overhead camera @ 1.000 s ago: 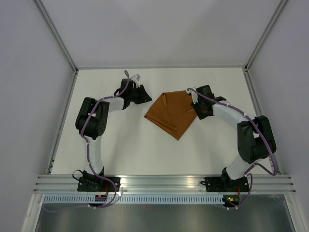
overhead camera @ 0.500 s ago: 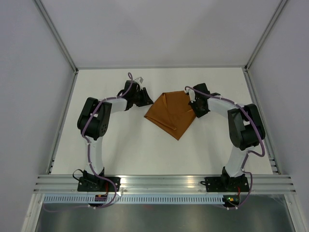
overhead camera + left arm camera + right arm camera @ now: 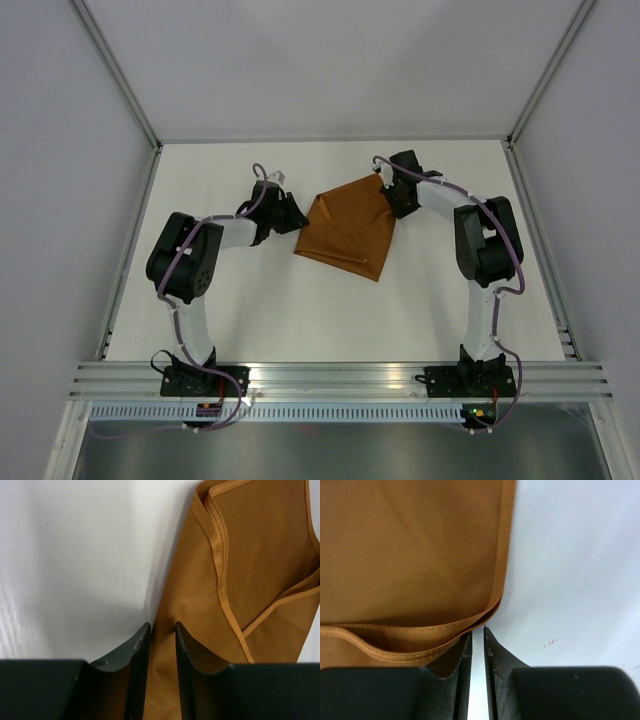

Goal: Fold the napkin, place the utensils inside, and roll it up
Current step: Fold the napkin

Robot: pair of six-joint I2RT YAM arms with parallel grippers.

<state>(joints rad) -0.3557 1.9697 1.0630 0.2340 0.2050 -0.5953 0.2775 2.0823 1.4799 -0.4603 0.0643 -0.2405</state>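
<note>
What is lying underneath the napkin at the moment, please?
Only the white table shows around the napkin, which is folded over itself. Its lower layers and anything beneath them are covered.

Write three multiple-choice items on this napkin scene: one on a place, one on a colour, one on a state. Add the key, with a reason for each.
1. Where is the right gripper?
A. At the napkin's far right corner.
B. Over its own base.
C. At the napkin's near tip.

2. What colour is the napkin?
A. Blue.
B. Rust-orange.
C. White.

3. How does the left gripper stand?
A. Wide open over bare white surface.
B. Closed on a fork.
C. Closed on napkin cloth.

Key: 1 A, the top view shows it at that corner; 2 B, every view shows that colour; 3 C, the left wrist view shows cloth running between its fingers.
</note>
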